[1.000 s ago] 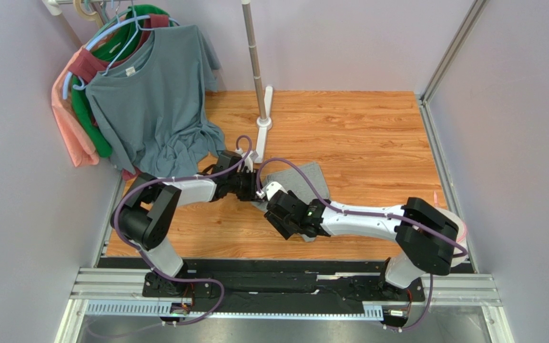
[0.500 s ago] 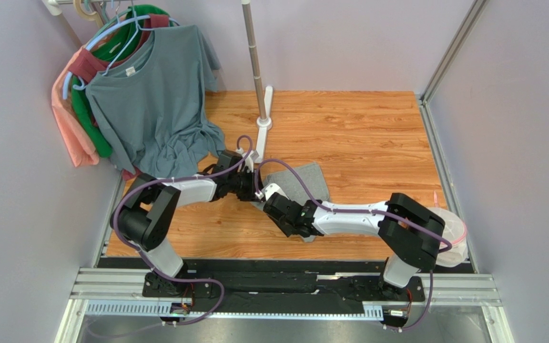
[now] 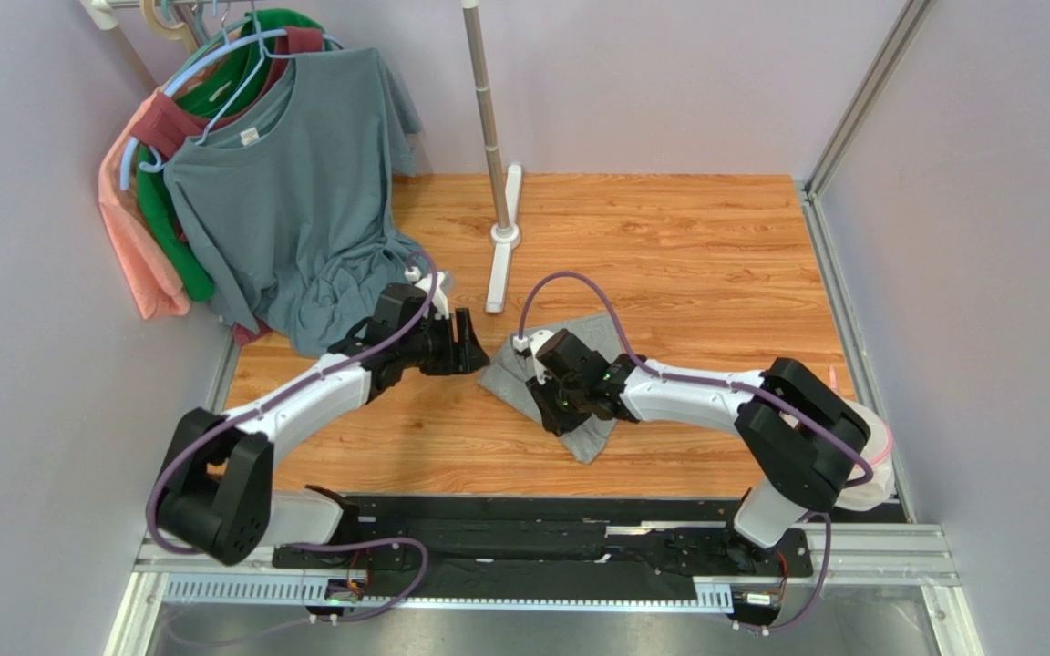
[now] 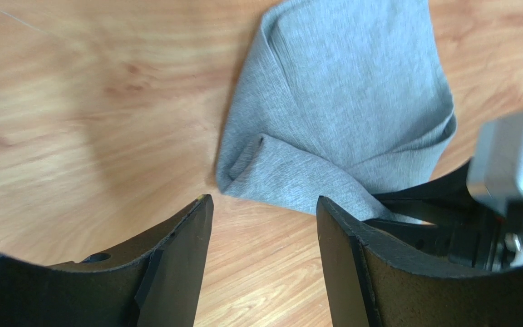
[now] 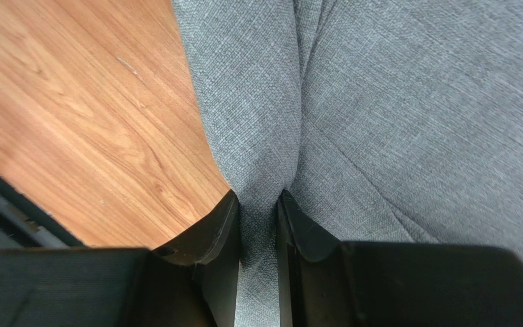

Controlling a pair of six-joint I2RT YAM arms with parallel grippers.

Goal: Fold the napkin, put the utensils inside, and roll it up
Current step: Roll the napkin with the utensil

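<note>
1. Grey cloth first: found the napkin lying near the middle of the wooden bench. Noted it not spread as a flat square but doubled over on itself, with a loose flap turned up at its left corner.
2. Found the right gripper narrowed onto a raised ridge of the napkin along its near-left edge. Saw the cloth pinched between both fingers, with bare wood just beside them.
3. Found the left gripper spread wide and holding nothing. Placed it just beside the turned-up left corner, and apart from the cloth as far as the left wrist view showed.
4. Judged the fold as begun but untidy: saw layers overlapping unevenly, edges out of line, and one crease bulging rather than lying flat.
5. Searched all three views for the utensils and saw none, on the bench or on the cloth. Could not tell whether they were hidden under the napkin or behind an arm.
6. Saw no roll started anywhere on the cloth.
7. Judged the task to be early, in its first step. Listed as left to do: squaring and flattening the fold, laying the utensils inside, and rolling the napkin up.
</note>
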